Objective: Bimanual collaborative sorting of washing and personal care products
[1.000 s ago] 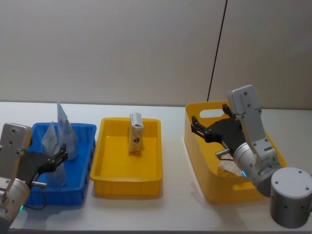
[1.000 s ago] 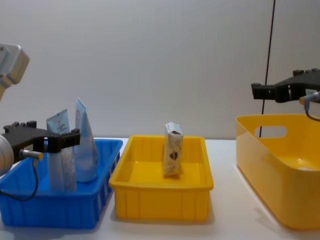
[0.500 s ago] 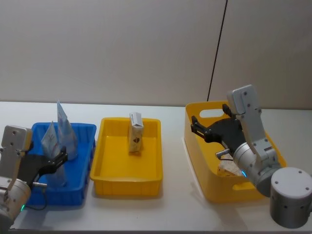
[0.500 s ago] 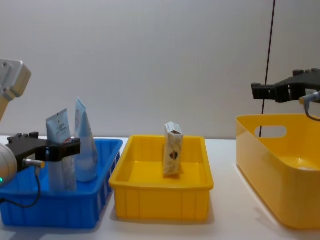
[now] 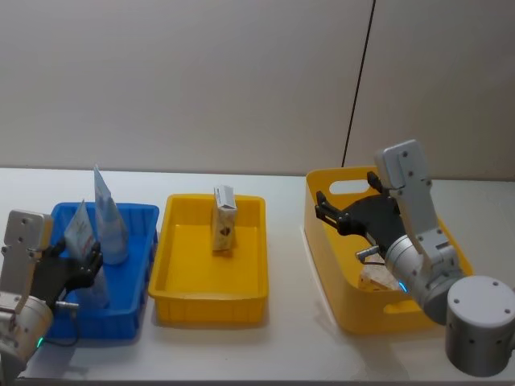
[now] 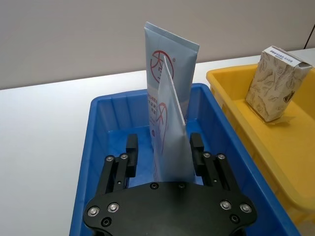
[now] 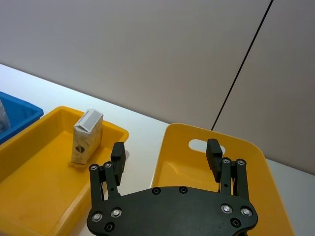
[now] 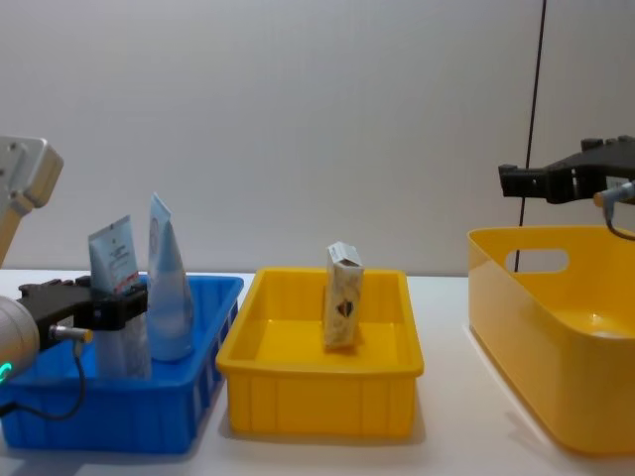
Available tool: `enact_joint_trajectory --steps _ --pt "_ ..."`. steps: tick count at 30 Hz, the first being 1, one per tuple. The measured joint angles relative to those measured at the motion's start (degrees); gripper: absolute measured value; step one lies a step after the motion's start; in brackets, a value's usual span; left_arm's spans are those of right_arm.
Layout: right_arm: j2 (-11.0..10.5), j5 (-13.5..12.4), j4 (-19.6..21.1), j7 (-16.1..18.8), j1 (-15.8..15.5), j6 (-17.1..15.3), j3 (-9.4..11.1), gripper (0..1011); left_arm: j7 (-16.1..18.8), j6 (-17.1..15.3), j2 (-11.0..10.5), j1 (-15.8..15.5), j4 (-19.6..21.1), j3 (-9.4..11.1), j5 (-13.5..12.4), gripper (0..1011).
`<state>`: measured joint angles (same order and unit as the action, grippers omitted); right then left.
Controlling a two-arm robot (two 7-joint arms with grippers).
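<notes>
Three containers stand in a row on the white table. Head view: a blue bin on the robot's left, a shallow yellow tray in the middle, and a deep yellow bin with a handle slot on the right. Two pale-blue squeeze tubes stand upright in the blue bin, crimped ends up: the rear tube, which is taller, and the front tube. A cream carton with a dark mark stands upright toward the back of the tray. A pale packet lies on the floor of the deep bin. The left gripper sits at about the blue bin's rim height at the front tube. The right gripper hangs over the deep bin's left rim.

Left wrist view: the left fingers are spread, one on each side of the front tube's middle. One finger is clear of the tube and the other lies just beside it. The rear tube stands directly behind.

Right wrist view: the right fingers are wide apart with nothing between them. The carton and tray lie beyond one finger, the deep bin beyond the other.

Chest view: the left gripper crosses in front of the front tube's middle. The right gripper is held level above the deep bin's rim.
</notes>
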<state>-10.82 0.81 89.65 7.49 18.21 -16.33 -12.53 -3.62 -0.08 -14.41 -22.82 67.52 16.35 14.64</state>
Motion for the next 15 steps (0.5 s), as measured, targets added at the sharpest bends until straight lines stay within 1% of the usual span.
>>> enact_joint_trajectory --steps 2,3,8,9,15 --pt "0.0 0.0 0.0 0.0 0.0 0.0 0.0 1002 -0.1 0.3 0.1 -0.2 -0.4 -0.1 -0.1 591" --pt "0.0 0.0 0.0 0.0 0.0 0.0 0.0 1002 -0.2 0.4 0.2 -0.2 -0.6 -0.1 -0.1 531" --pt "0.0 0.0 0.0 0.0 0.0 0.0 0.0 1002 -0.4 0.9 0.3 -0.4 -1.2 -0.3 -0.4 388" --pt "0.0 0.0 0.0 0.0 0.0 0.0 0.0 1002 -0.4 1.0 0.4 -0.4 -1.3 -0.3 -0.5 329" --pt "0.0 0.0 0.0 0.0 0.0 0.0 0.0 1002 -0.5 1.2 0.4 -0.4 -1.4 -0.5 -0.9 286"
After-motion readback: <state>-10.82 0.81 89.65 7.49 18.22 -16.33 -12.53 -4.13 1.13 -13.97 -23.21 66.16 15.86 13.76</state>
